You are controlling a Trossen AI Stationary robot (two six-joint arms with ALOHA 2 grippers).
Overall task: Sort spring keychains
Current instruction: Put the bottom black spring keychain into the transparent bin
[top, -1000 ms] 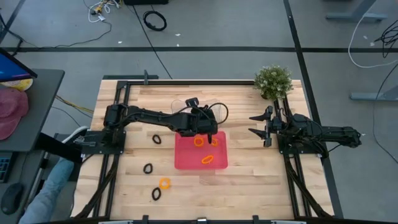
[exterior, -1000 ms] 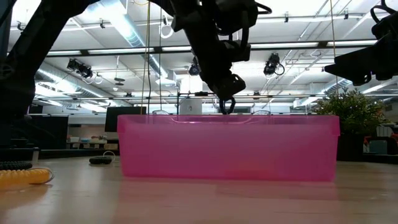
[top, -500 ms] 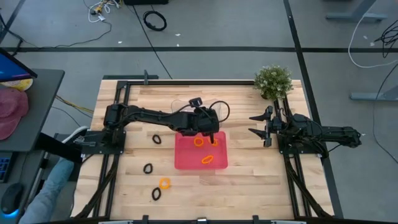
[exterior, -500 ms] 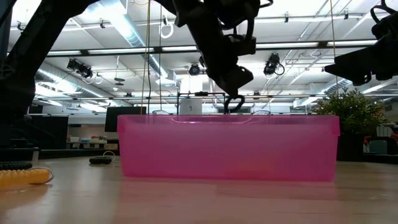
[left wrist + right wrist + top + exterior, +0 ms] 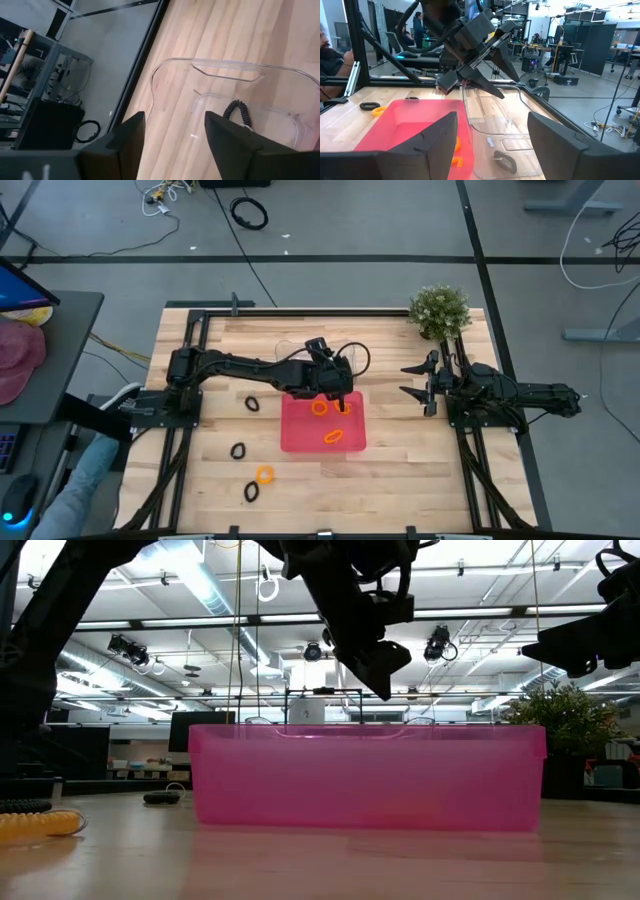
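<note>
- We see three orange spring keychains lying in the red tray in the middle of the table.
- One more orange keychain lies on the bare wood, out past the tray's left corner, toward the front edge of the table.
- Three black keychains lie on the wood too, all to the left of the tray. One is near the left arm, and one is just beside the orange one on the wood.
- A fourth black keychain lies in a clear tray that sits right behind the red tray. It shows best from the left wrist.
- The left gripper hangs above the far edge of the red tray, close to the clear tray. Its two fingers are spread apart and hold nothing.
- From the low view, the left gripper is up in the air, above the rim of the red tray.
- The right gripper waits at the right side of the table, well apart from both trays. Its fingers are spread wide and hold nothing.
- A small green plant stands at the far right corner of the table.
</note>
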